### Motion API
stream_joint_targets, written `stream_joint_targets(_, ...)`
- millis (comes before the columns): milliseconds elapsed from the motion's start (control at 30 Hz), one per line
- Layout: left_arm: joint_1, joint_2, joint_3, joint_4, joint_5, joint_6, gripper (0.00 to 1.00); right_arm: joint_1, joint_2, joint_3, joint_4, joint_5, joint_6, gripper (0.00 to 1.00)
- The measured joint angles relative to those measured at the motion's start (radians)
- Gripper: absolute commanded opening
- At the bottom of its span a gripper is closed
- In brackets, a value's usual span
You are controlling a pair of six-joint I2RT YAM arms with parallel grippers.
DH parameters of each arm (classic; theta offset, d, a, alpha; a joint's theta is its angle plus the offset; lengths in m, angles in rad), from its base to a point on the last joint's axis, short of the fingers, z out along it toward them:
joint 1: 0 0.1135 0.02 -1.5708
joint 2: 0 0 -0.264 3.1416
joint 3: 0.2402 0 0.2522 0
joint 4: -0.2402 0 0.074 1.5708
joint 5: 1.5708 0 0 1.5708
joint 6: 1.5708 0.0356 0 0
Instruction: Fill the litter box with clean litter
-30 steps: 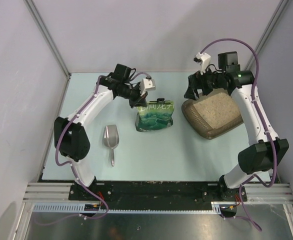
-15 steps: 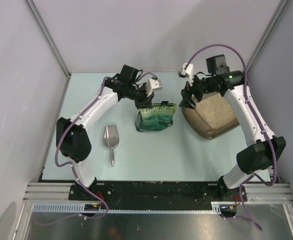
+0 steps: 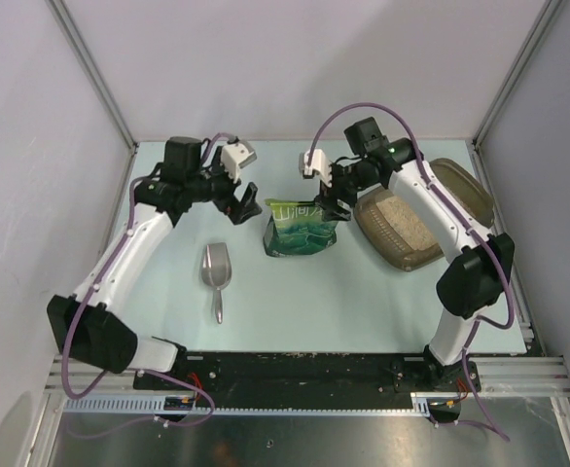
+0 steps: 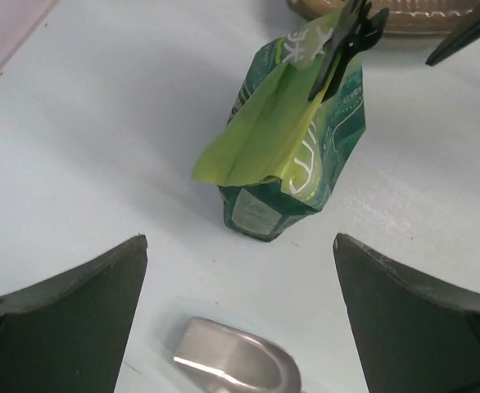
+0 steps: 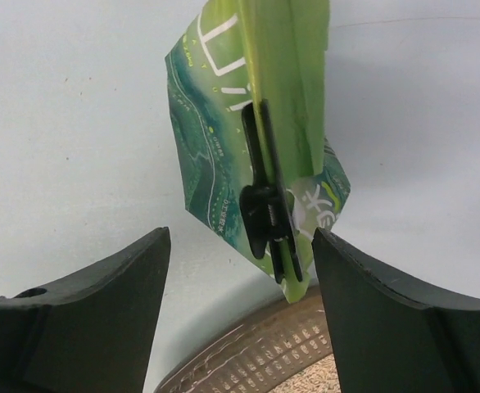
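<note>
My right fingers (image 3: 332, 198) stand open astride the green bag's (image 3: 302, 232) clipped top, with its black clip (image 5: 264, 205) dead ahead between them. My left fingers (image 3: 241, 202) are open, empty and farther off. The litter box (image 3: 380, 245), with clean litter (image 3: 402, 219) inside, sits just beside the right fingers.

1. Bag (image 3: 302, 231) stands upright mid-table, with a black clip (image 5: 266, 209) jutting from its top.
2. Right gripper (image 3: 331, 204) crowds the bag's top from the far right. Left gripper (image 3: 244, 204) hangs just left of the bag.
3. Box (image 3: 379, 243) sits right of the bag, with a narrow strip of table (image 3: 295, 302) between them.
4. Scoop (image 3: 215, 272) lies front-left. The bare table in front of the bag gives passage.
</note>
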Motion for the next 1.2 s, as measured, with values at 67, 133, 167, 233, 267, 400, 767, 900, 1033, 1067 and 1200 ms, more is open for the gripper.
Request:
stream_joint_targets(67, 0.019, -0.050, -0.060, 0.024, -0.021, -0.036, 1.00, 0.010, 0.006, 0.000, -0.005, 0.007, -0.017, 0.69)
stream_joint_targets(133, 0.020, -0.065, -0.098, 0.028, -0.028, -0.061, 0.99, 0.018, 0.009, 0.000, -0.007, 0.012, -0.034, 0.64)
stream_joint_targets(167, 0.020, -0.065, -0.108, 0.029, -0.029, -0.070, 0.99, 0.020, 0.009, 0.002, -0.007, 0.014, -0.041, 0.60)
stream_joint_targets(233, 0.020, -0.064, -0.130, 0.031, -0.029, -0.083, 0.98, 0.024, 0.010, 0.003, -0.006, 0.021, -0.049, 0.57)
stream_joint_targets(267, 0.020, -0.064, -0.136, 0.031, -0.026, -0.088, 0.98, 0.027, 0.011, 0.004, -0.004, 0.024, -0.051, 0.55)
stream_joint_targets(400, 0.020, -0.064, -0.137, 0.042, -0.017, -0.095, 0.96, 0.037, 0.014, 0.004, 0.008, 0.049, -0.055, 0.53)
stream_joint_targets(767, 0.020, -0.062, -0.137, 0.059, 0.021, -0.109, 0.96, 0.077, 0.000, -0.110, 0.133, 0.135, -0.057, 0.47)
stream_joint_targets(900, 0.020, -0.061, -0.137, 0.059, 0.033, -0.118, 0.96, 0.082, -0.005, -0.127, 0.163, 0.160, -0.057, 0.47)
stream_joint_targets(1033, 0.020, -0.060, -0.137, 0.059, 0.037, -0.123, 0.96, 0.086, -0.020, -0.128, 0.181, 0.186, -0.057, 0.54)
stream_joint_targets(1067, 0.020, -0.060, -0.137, 0.059, 0.038, -0.123, 0.96, 0.087, -0.025, -0.128, 0.185, 0.193, -0.056, 0.56)
stream_joint_targets(1200, 0.020, -0.059, -0.137, 0.061, 0.040, -0.124, 0.95, 0.090, -0.048, -0.128, 0.195, 0.208, -0.058, 0.56)
